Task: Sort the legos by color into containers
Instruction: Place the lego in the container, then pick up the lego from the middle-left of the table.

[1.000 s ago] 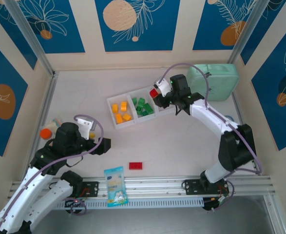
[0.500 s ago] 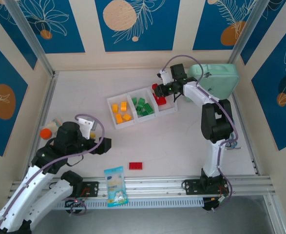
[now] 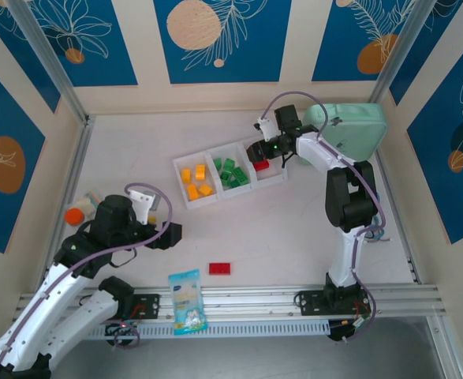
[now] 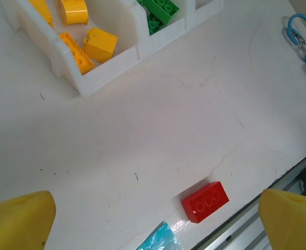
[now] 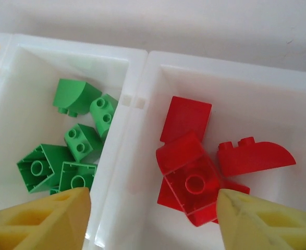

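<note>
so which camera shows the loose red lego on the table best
The left wrist view: the red lego lies close and unobstructed, the circles on its face visible. The top external view shows it as a tiny red rectangle beside the snack packet. The right wrist camera looks into the tray instead.

Top camera looks down over the whole table (image 3: pixel 294 229); right wrist tight above the tray (image 5: pixel 137 99), left catching its corner.
</note>
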